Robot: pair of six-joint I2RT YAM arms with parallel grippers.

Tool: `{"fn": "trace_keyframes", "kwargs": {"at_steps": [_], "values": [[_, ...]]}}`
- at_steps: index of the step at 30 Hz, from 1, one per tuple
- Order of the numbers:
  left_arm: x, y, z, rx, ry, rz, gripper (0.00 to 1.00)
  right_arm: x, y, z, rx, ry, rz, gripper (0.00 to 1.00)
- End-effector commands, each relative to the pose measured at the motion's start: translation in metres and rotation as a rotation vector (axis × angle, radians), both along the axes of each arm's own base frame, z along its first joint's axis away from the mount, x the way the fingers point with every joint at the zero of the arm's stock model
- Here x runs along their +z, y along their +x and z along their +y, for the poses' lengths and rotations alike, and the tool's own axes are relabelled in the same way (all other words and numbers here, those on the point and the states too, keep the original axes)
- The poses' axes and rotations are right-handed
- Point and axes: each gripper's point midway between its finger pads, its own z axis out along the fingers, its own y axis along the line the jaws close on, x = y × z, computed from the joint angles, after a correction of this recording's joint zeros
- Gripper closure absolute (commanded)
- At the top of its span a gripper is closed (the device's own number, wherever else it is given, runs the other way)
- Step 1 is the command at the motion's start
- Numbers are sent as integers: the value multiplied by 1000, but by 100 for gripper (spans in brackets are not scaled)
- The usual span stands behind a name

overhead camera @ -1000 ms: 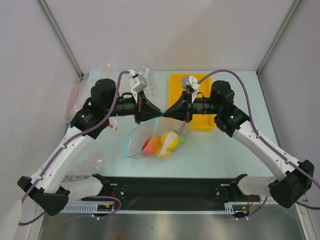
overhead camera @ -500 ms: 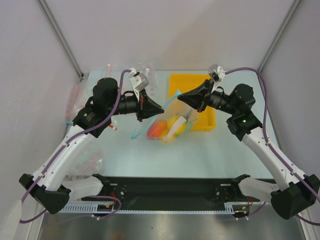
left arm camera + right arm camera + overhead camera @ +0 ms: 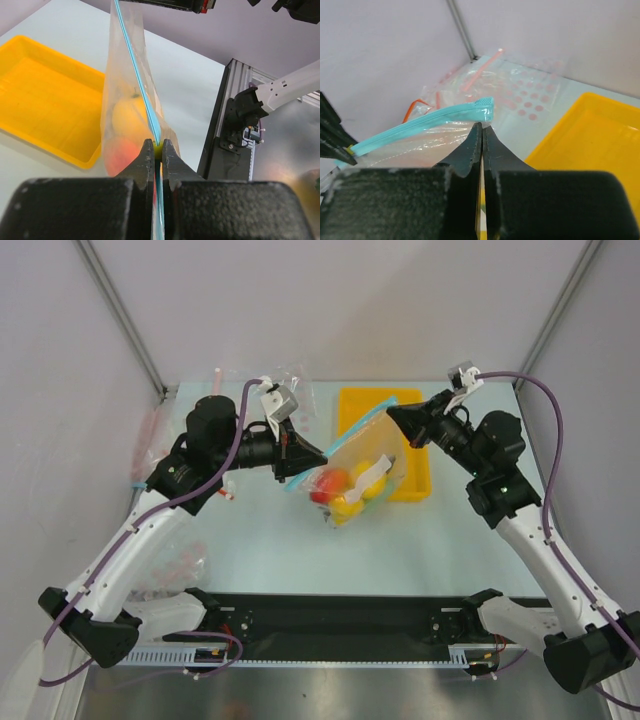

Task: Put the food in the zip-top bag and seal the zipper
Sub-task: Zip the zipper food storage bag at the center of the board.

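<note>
The zip-top bag (image 3: 352,478) hangs in the air between my two grippers, above the table and the front of the yellow tray. Its teal zipper (image 3: 340,445) is stretched taut from lower left to upper right. My left gripper (image 3: 322,462) is shut on the zipper partway along. My right gripper (image 3: 393,412) is shut on the bag's right corner, just under the strip (image 3: 420,125). The red fruit (image 3: 328,483), yellow fruits (image 3: 352,498) and a pale grey piece (image 3: 368,472) lie inside. I cannot pick out the green vegetable.
The yellow tray (image 3: 357,403) sits at the back middle, partly behind the bag. Clear bags with pink strips lie at the back left (image 3: 295,380) and along the left side (image 3: 165,565). A black rail (image 3: 340,615) runs along the near edge.
The bag has risen off the table. My right gripper has moved right and back along the strip and drawn it taut. My left gripper has stayed partway along the strip.
</note>
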Motion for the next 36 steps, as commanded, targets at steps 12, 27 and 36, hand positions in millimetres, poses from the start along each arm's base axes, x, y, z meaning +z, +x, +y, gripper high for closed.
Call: {"fn": "trace_keyframes", "kwargs": {"at_steps": [12,27,36], "values": [[3,-14,4,-39,-8,-3,100,-39,37,-155,-870,-47,193,100],[-5,17,3,85,21,20,100,-45,32,-146,-801,-89,161,100],[-11,30,3,152,20,46,43,-58,20,-144,-779,-65,226,25]]}}
